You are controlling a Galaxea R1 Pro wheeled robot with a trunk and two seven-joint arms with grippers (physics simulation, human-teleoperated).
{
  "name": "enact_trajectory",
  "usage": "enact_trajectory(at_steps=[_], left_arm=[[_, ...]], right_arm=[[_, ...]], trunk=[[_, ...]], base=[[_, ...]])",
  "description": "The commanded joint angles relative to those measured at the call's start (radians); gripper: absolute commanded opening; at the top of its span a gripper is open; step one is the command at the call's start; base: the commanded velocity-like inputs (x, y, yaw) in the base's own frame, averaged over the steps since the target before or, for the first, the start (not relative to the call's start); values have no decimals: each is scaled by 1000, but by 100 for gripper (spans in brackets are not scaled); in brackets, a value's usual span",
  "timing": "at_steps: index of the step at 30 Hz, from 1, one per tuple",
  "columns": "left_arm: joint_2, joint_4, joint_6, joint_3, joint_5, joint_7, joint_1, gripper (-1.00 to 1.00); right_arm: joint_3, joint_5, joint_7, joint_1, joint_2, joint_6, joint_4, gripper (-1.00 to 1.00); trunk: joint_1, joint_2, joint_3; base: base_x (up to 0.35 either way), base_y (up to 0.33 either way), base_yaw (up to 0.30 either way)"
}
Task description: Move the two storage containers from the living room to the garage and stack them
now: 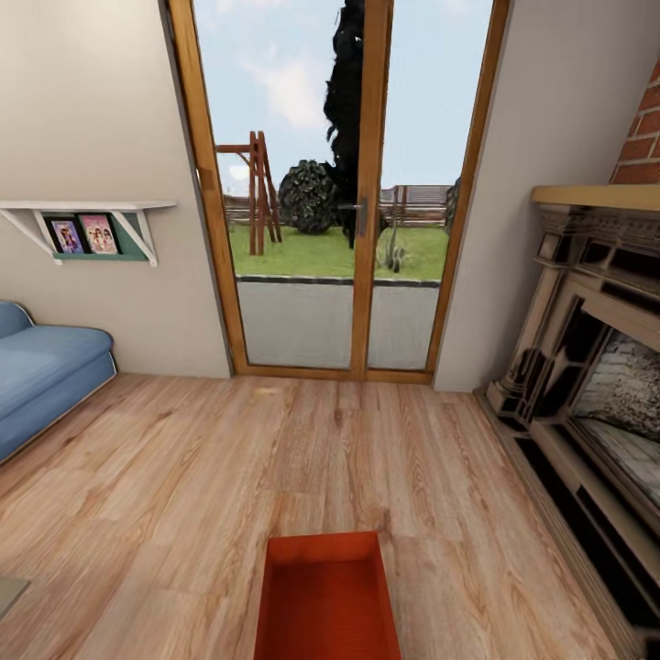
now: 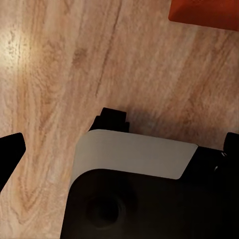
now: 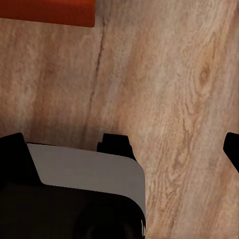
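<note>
Down at the bottom of the head view, one orange-red storage container (image 1: 327, 600) sat low in front of the robot, on the light wood-plank floor (image 1: 183, 477), with its open top facing up. Nothing held it. A blue sofa (image 1: 41, 371) stood at the left, a fireplace (image 1: 587, 367) at the right, and a glass door (image 1: 335, 183) with a wood frame straight ahead. Both wrist cameras pointed down at the wood floor past the robot's white and black body (image 2: 134, 174), and an orange corner (image 2: 206, 14) showed in each. Black finger tips (image 2: 10, 152) peeked in at the edges, with both grippers wide open and empty.
</note>
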Motion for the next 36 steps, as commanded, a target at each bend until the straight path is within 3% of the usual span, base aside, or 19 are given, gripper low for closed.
enact_trajectory(at_steps=[1,15,27,36], left_arm=[[0,0,3,-1,6,3,-1,100],[0,0,3,-1,8,3,0,100],[1,0,4,2,9,3,-1,100],[1,0,3,2,9,3,0,100]], right_arm=[[9,-8,-1,-1,1,-5,3,100],[9,-1,-1,-1,1,-4,3,100],[9,-1,-1,-1,1,-4,3,100],[9,-1,-1,-1,0,-5,3,100]], trunk=[[0,0,-1],[0,0,-1],[0,0,-1],[0,0,-1]], base=[[0,0,0],[0,-5,0],[0,-138,2],[0,-2,136]])
